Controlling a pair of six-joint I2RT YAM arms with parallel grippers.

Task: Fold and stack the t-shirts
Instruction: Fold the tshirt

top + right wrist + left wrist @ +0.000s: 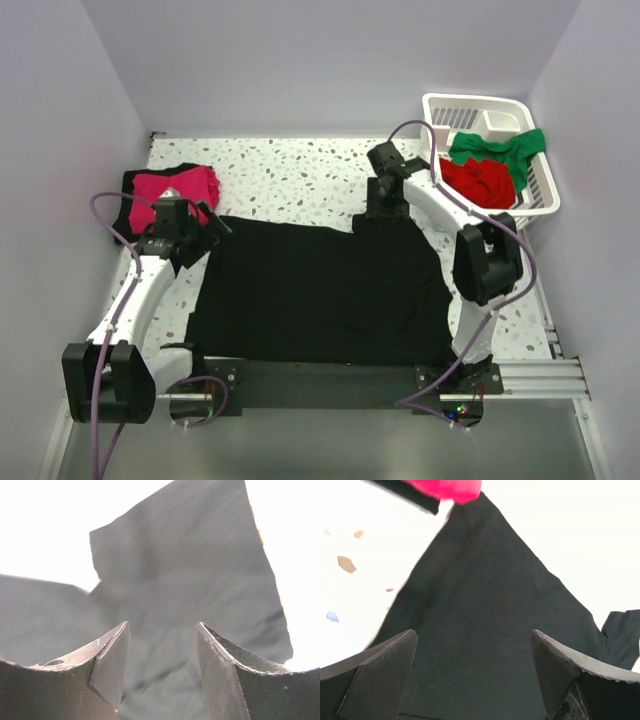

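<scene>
Desk (pixel 300 175): white, speckled, walled on three sides, seen from above.
Black t-shirt (pixel 320 290): spread flat across the centre of the desk, its hem side reaching toward 9 o'clock.
Basket (pixel 440 105): white slatted plastic, at 2 o'clock in the far corner.
Pink t-shirt (pixel 190 185): at 10 o'clock, lying on a folded black t-shirt (pixel 135 195).
Red t-shirt (pixel 480 182): crumpled inside the basket.
Green t-shirt (pixel 495 148): in the basket, draped just past the red one at its 12 o'clock side.
Left gripper (pixel 475 640): jaws wide apart, holding nothing, poised over the spread shirt's 10 o'clock corner.
Right gripper (pixel 162 630): jaws partly apart, over the sleeve at the shirt's 1 o'clock corner; cloth shows in the gap, no pinch visible.
</scene>
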